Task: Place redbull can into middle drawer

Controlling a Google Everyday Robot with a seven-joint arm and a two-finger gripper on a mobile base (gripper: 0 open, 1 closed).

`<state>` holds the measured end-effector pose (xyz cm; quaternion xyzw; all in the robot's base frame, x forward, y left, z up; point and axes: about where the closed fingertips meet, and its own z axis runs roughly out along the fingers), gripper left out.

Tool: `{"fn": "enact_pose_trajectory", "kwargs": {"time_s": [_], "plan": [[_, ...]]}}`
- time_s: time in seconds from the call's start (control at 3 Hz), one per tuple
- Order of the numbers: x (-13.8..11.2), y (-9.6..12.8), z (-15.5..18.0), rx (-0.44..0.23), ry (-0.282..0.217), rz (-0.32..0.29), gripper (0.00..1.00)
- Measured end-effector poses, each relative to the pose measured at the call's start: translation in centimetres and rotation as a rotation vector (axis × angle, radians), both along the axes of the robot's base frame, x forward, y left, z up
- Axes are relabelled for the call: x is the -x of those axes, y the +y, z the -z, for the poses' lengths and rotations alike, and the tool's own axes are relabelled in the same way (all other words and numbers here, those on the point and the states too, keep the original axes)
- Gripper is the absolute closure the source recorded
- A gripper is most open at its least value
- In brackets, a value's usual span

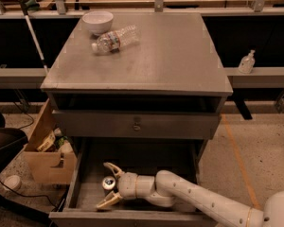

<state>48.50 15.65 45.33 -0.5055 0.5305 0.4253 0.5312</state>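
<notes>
Now | end effector [104,185] in middle drawer [87,196] | spread around redbull can [108,183]

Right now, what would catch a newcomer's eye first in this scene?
A white arm reaches into the open drawer, its gripper spread open around the can on the drawer floor. On the cabinet top, a water bottle lies on its side beside a white bowl.

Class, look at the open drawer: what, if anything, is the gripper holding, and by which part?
Nothing is held. The gripper sits in the middle drawer with its jaws spread, and the redbull can stands upright between them, ungripped.
</notes>
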Motion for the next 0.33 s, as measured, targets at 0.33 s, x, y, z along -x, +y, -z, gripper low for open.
{"fn": "enact_pose_trajectory", "kwargs": {"time_s": [0.33], "plan": [[0.0, 0.01, 0.0, 0.0, 0.0, 0.0, 0.0]]}}
